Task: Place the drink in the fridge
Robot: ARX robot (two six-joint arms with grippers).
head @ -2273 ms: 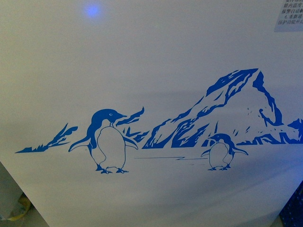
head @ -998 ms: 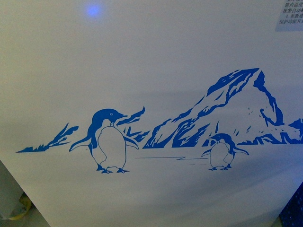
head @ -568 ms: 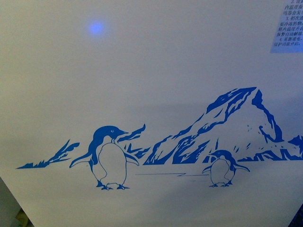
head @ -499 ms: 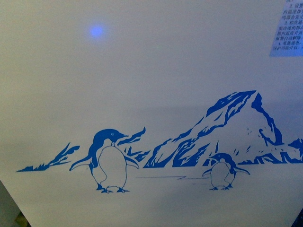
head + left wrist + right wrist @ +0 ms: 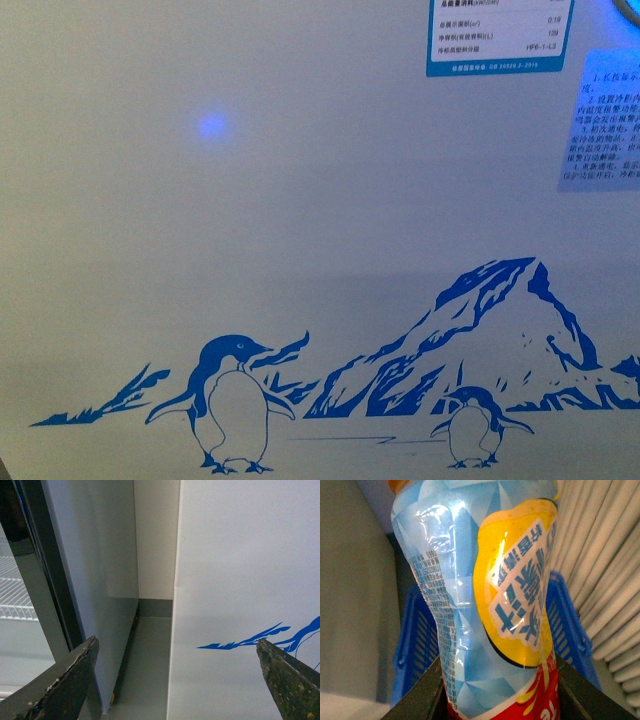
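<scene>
The fridge point(image 5: 300, 250) fills the front view: a white wall with blue penguin-and-mountain artwork and printed labels at its top right. No gripper shows in that view. In the left wrist view my left gripper point(image 5: 177, 680) is open and empty, its dark fingers point(image 5: 70, 680) spread before the fridge's white side point(image 5: 240, 580). In the right wrist view my right gripper point(image 5: 500, 700) is shut on the drink point(image 5: 485, 595), a bottle with a light blue label, a yellow patch and a red band at the bottom.
A tall grey cabinet point(image 5: 95, 580) with a dark-framed glass door and wire shelf stands beside the fridge, with a narrow floor gap point(image 5: 145, 665) between them. A blue plastic crate point(image 5: 417, 645) and pale ribbed curtain point(image 5: 605, 555) lie behind the bottle.
The penguin artwork has slid down the front view and printed labels have come in at the top right, so the view has risen along the fridge wall.
</scene>
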